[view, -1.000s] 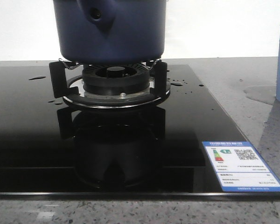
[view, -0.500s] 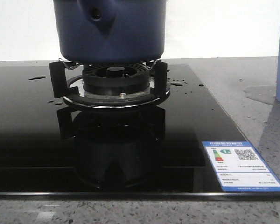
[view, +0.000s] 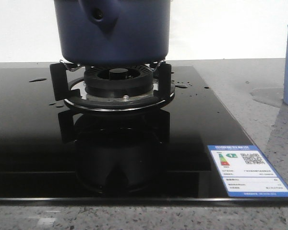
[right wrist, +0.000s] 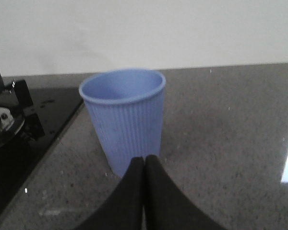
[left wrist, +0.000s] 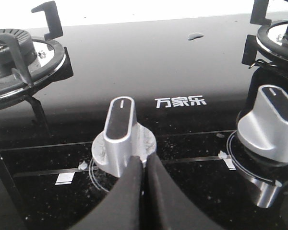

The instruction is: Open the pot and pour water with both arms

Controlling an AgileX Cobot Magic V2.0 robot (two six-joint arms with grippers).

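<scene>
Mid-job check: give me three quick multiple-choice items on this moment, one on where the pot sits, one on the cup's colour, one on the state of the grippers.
1. Where is the pot?
A. on the burner's supports
B. on the grey counter
C. inside the cup

2. What colour is the cup?
A. red
B. pale blue
C. black

3. How do both grippers stand?
A. both wide open
B. both shut, holding nothing
C. both clamped on the pot

Answers: 1 A, the pot rests on the supports of the burner. 2 B, the cup is pale blue. 3 B, the left gripper and right gripper show fingers pressed together with nothing between.
</scene>
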